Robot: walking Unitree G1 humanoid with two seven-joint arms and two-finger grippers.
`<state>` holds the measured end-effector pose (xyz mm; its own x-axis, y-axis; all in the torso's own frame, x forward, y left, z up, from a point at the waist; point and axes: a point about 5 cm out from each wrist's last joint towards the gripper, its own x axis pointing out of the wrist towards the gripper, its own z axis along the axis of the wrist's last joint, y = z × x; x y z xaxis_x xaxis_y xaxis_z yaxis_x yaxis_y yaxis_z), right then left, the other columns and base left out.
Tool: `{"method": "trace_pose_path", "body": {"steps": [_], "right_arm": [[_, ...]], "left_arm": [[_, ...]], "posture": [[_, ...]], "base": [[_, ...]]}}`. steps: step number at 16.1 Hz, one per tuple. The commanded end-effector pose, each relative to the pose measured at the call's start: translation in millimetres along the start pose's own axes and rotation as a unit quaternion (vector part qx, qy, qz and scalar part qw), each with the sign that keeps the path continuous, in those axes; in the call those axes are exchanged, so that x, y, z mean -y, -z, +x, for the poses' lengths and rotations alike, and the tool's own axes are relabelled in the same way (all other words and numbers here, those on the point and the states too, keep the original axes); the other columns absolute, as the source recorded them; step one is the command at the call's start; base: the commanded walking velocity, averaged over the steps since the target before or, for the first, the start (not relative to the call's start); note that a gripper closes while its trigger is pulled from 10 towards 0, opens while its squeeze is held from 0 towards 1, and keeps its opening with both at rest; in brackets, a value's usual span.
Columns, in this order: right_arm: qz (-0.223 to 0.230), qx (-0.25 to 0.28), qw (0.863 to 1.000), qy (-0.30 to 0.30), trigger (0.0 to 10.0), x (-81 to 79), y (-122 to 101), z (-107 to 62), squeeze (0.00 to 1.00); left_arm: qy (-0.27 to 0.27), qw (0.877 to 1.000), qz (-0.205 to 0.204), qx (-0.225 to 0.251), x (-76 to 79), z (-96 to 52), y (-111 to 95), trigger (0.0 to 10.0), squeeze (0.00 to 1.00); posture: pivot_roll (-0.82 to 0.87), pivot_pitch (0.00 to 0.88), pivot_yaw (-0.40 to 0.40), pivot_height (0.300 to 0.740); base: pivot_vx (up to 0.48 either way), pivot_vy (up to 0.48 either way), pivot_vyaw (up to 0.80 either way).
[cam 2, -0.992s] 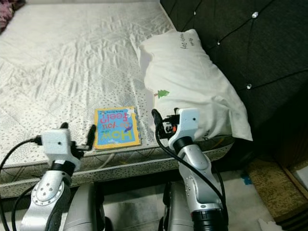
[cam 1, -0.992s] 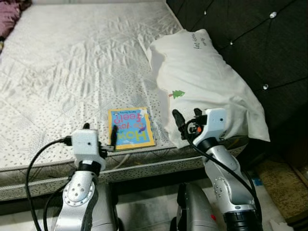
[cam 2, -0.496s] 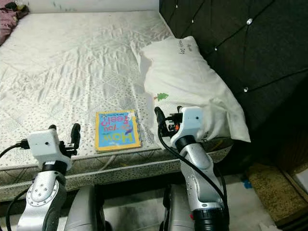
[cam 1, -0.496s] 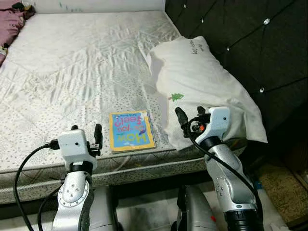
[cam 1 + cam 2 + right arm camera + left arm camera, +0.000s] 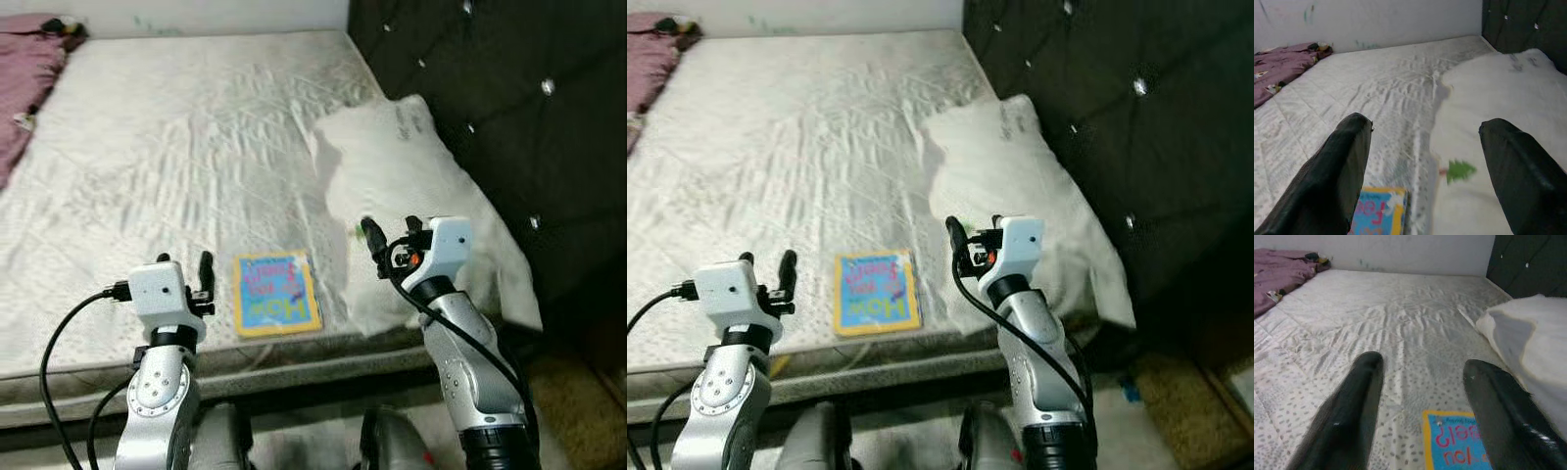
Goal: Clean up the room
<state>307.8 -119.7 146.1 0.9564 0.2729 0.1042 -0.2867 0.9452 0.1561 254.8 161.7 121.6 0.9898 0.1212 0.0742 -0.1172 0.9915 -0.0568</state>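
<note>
I stand at the near edge of the bed (image 5: pixel 147 176), both arms raised over it. My left pincer (image 5: pixel 183 270) sits in the lower left of the head view, its fingers spread wide and empty. My right pincer (image 5: pixel 392 235) is right of centre, also spread wide with nothing in it, hanging over the near end of the pillow (image 5: pixel 411 186).

The book (image 5: pixel 277 293), a thin one with a yellow border and blue cover, lies flat on the mattress close to the near edge, at lower centre of the frame. It is between my two pincers and just beside the pillow's near corner, though I cannot tell whether they touch. A purple cloth (image 5: pixel 29 69) is bunched at the far upper left corner of the bed.

I judge the book to be the thing to pick up first. It lies flat on soft bedding, so pinching straight down would likely push it into the mattress. Better to bring the left pincer low over the book's near edge, slide one finger under it and close on the cover. The left wrist view shows the book's corner between my fingers (image 5: pixel 1347 421) and off to one side, so I should shift toward it before lowering.
</note>
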Motion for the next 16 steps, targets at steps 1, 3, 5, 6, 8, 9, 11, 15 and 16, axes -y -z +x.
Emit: {"method": "trace_pose_path", "body": {"steps": [1, 3, 5, 6, 8, 9, 11, 15, 16], "right_arm": [[0.002, 0.010, 1.000, -0.002, 10.0, -0.5, -4, 1.0, 0.00], [0.000, 0.009, 1.000, -0.001, 10.0, 0.2, -4, 1.3, 0.00], [-0.001, 0.010, 1.000, 0.001, 10.0, 1.4, -4, 1.2, 0.00], [-0.002, 0.010, 1.000, 0.002, 10.0, 1.9, -4, 1.0, 0.00], [-0.003, 0.010, 1.000, 0.006, 10.0, 2.9, -4, 0.6, 0.00], [-0.004, 0.010, 1.000, 0.007, 10.0, 3.5, -4, 0.4, 0.00], [-0.012, 0.013, 1.000, 0.022, 10.0, 7.9, -5, -0.2, 0.00], [-0.026, 0.007, 0.999, 0.042, 10.0, 17.0, -2, -2.6, 0.00], [-0.030, 0.006, 0.999, 0.041, 10.0, 17.2, -1, -3.5, 0.00]], "left_arm": [[0.003, 1.000, -0.007, -0.006, 0.7, -0.8, 2, 10.0, 1.00], [0.004, 1.000, -0.014, -0.006, 1.6, -0.7, 2, 10.0, 1.00], [0.008, 1.000, -0.014, -0.005, 2.1, -0.2, 1, 10.0, 1.00], [0.010, 1.000, -0.015, -0.004, 2.5, 0.2, 1, 10.0, 1.00], [0.016, 1.000, -0.019, -0.004, 3.6, 1.1, 1, 10.0, 1.00], [0.018, 1.000, -0.020, -0.003, 4.2, 1.1, 1, 10.0, 1.00], [0.031, 0.999, -0.018, -0.011, 8.7, 0.6, 3, 10.0, 1.00], [0.042, 0.998, -0.029, -0.019, 10.6, 0.8, 6, 10.0, 1.00], [0.044, 0.998, -0.028, -0.029, 11.1, -1.4, 9, 10.0, 1.00]], "posture": [[0.02, 0.066, -0.016, 0.710], [0.03, 0.064, -0.019, 0.740], [0.02, 0.062, -0.016, 0.740], [0.02, 0.062, -0.015, 0.740], [0.02, 0.060, -0.013, 0.740], [0.02, 0.058, -0.013, 0.740], [0.02, 0.054, -0.013, 0.740], [0.03, 0.045, -0.012, 0.740], [0.03, 0.041, -0.010, 0.740]], "base": [[0.000, 0.000, 0.00], [0.000, 0.000, 0.00], [0.000, 0.000, 0.00], [0.000, 0.000, 0.00], [0.000, 0.000, 0.00], [0.000, 0.000, 0.00], [0.000, 0.000, 0.00], [0.000, 0.000, 0.00], [0.000, 0.000, 0.00]]}}
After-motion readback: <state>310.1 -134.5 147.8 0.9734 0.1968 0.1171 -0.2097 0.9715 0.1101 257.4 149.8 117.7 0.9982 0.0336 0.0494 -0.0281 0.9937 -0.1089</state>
